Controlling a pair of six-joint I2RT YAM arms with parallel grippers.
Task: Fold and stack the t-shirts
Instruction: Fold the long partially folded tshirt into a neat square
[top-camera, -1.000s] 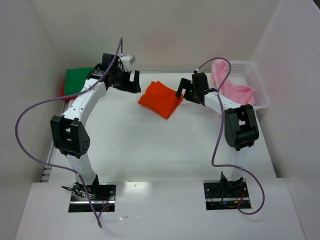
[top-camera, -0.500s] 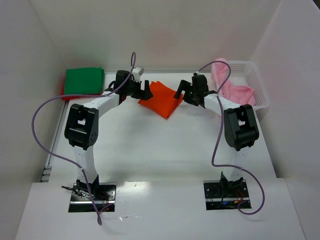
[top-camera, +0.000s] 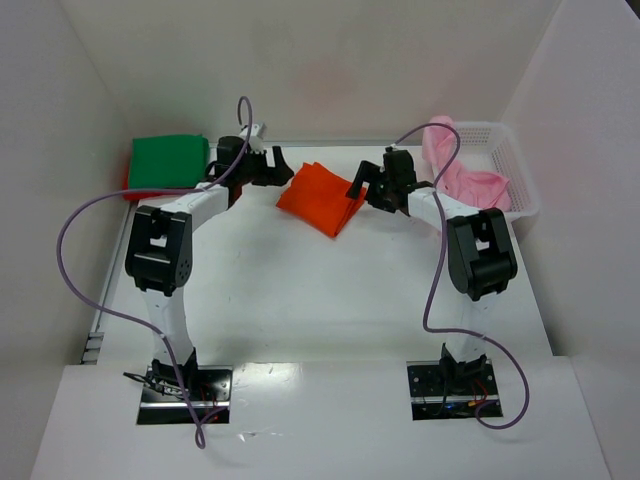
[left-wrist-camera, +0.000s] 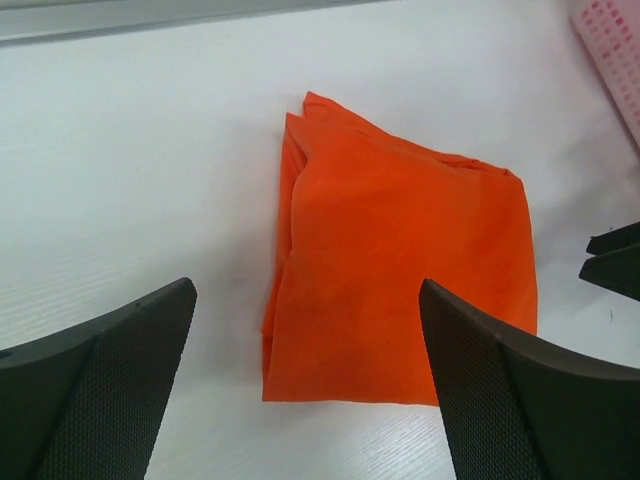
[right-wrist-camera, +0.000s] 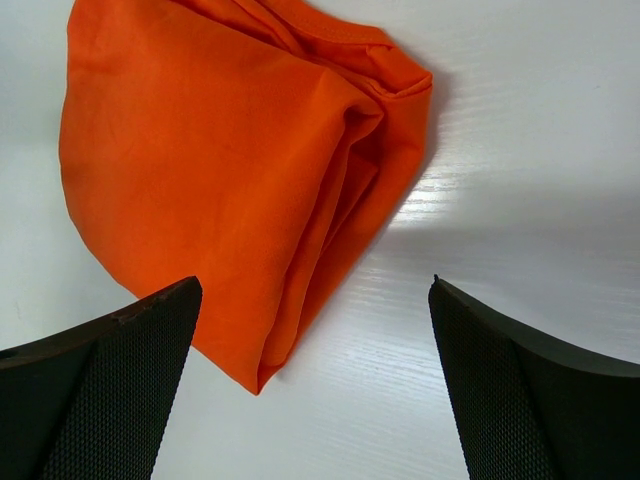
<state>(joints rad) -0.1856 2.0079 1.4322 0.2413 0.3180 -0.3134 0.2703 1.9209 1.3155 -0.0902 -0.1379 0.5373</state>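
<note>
A folded bright orange t-shirt (top-camera: 322, 198) lies flat at the back middle of the table. My left gripper (top-camera: 276, 166) is open and empty just left of it. In the left wrist view the shirt (left-wrist-camera: 400, 270) lies ahead of the gripper (left-wrist-camera: 305, 295), between the open jaws. My right gripper (top-camera: 362, 184) is open and empty at the shirt's right edge. In the right wrist view the gripper (right-wrist-camera: 313, 290) hovers over the shirt's folded corner (right-wrist-camera: 220, 150). A folded green t-shirt (top-camera: 168, 162) lies on a red one (top-camera: 127, 186) at the back left. Pale pink t-shirts (top-camera: 470, 182) are crumpled in the basket.
The white lattice basket (top-camera: 518, 170) stands at the back right against the wall. White walls close in the table on the left, back and right. The right gripper's fingertips (left-wrist-camera: 612, 258) show at the right edge of the left wrist view.
My left arm has swung right from near the green stack towards the orange t-shirt, then drawn back slightly. The right arm and the shirts have not moved.
</note>
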